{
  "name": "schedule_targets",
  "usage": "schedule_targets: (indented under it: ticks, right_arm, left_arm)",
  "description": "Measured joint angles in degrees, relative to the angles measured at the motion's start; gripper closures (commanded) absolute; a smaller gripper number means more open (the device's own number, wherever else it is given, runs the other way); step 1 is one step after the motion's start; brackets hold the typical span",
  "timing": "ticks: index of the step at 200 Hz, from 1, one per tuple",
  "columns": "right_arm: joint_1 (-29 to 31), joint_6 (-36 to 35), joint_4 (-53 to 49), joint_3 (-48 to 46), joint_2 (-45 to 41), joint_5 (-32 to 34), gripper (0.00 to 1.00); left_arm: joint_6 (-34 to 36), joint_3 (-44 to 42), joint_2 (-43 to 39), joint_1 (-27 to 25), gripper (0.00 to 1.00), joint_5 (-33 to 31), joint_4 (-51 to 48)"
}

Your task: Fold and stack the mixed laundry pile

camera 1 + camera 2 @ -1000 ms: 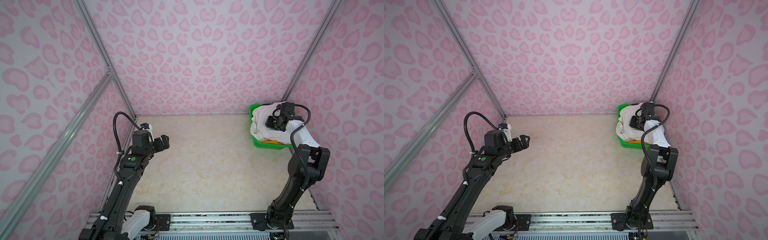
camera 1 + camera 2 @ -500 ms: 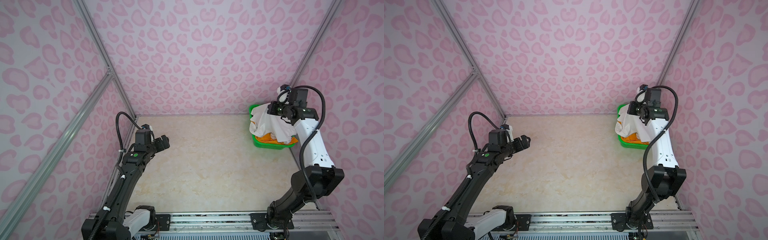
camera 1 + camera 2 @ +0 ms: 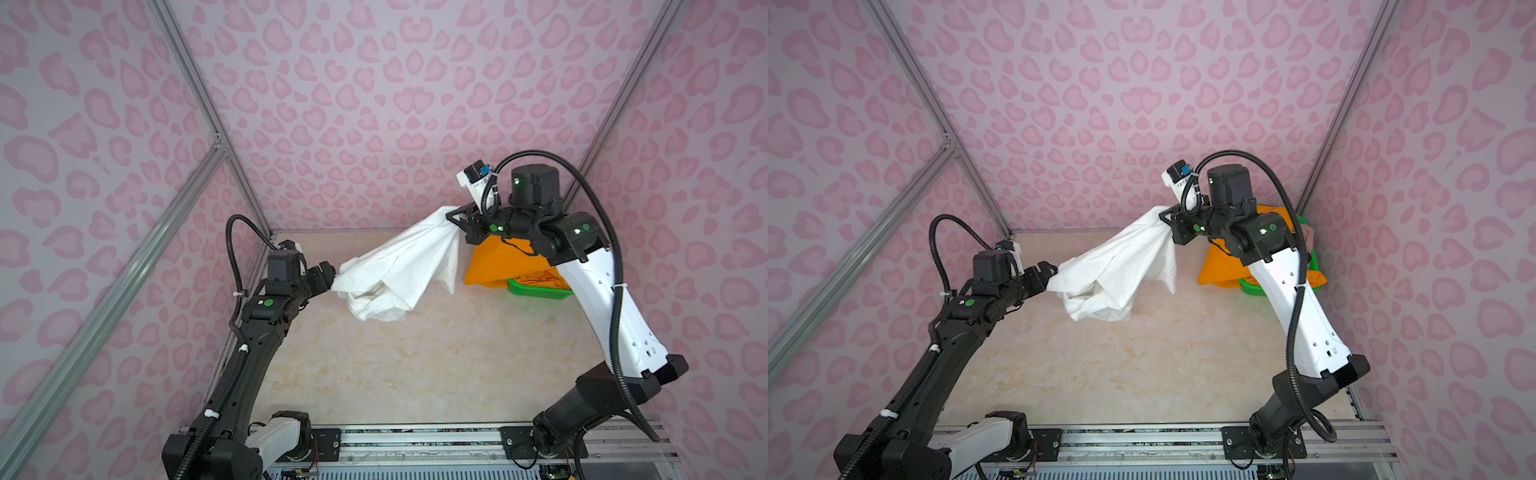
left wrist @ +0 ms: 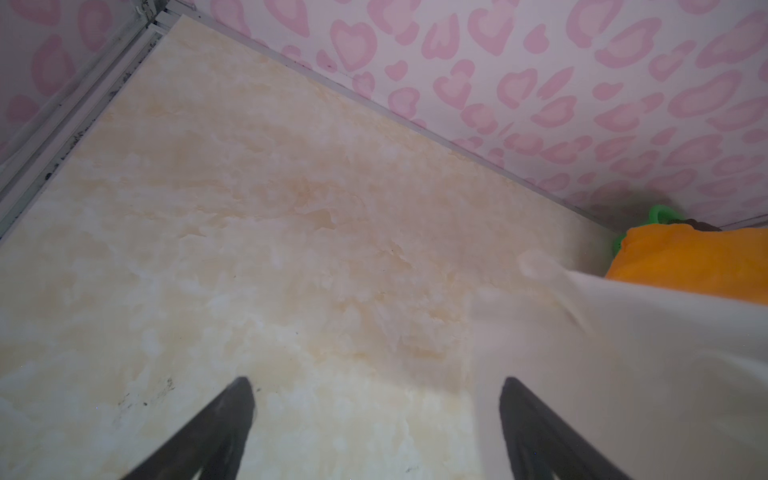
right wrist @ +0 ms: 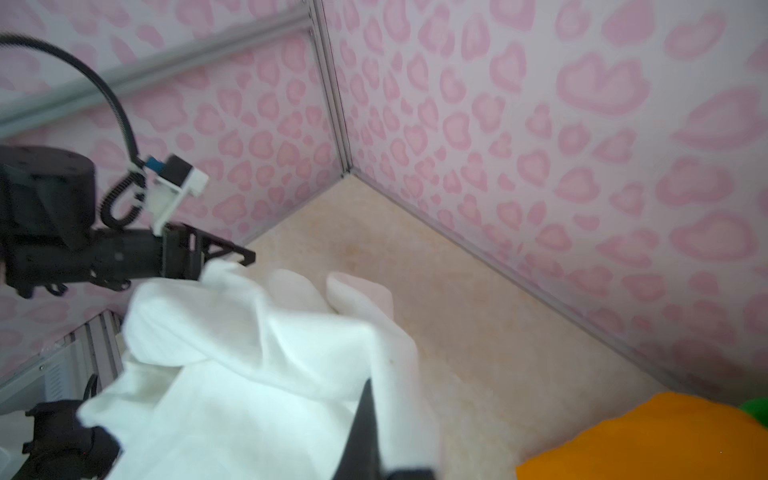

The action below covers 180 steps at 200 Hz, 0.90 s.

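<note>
Spreading the T-shirt [image 3: 399, 270]: right jaws, shut on one corner, hold it up over the tabletop [image 3: 415, 365], out of the basket [image 3: 536, 289]; left jaws stand wide open against its far edge, gripping nothing; next they likely must close there.

Pink heart-print walls [image 3: 374, 83] are enclosing a beige marbled floor [image 3: 415, 357]; silver struts [image 3: 192, 79] are running up the corners, upper left and right.

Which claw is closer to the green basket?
Right. The right gripper, shut on the white T-shirt, is raised just beside the green basket; the left gripper is across the table, by the shirt's other end.
</note>
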Motion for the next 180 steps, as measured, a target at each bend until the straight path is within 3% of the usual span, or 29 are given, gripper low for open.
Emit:
schedule_targets:
  ticks: [15,42,71,125,180]
  right_arm:
    - [-0.04,1.84,2.05,-10.43,0.87,1.77,0.97]
    - [-0.02,5.09,3.15,-22.34,3.45,3.45,0.64]
    - [-0.57,6.05,2.93,-25.64,3.63,7.21,0.44]
    - [-6.95,7.8,3.74,-24.85,6.03,25.97,0.32]
    - [-7.65,8.63,3.93,-17.29,20.17,32.63,0.25]
  left_arm:
    - [0.17,0.15,-0.68,0.0,0.08,1.09,-1.16]
    - [1.36,0.35,-1.6,0.0,0.09,2.64,-3.85]
    - [1.64,-0.85,-2.19,0.02,0.1,3.13,-6.05]
    - [-0.7,-7.48,-3.32,0.0,0.14,4.72,-6.21]
    - [-3.1,-10.69,-4.15,-0.22,0.15,6.38,-4.22]
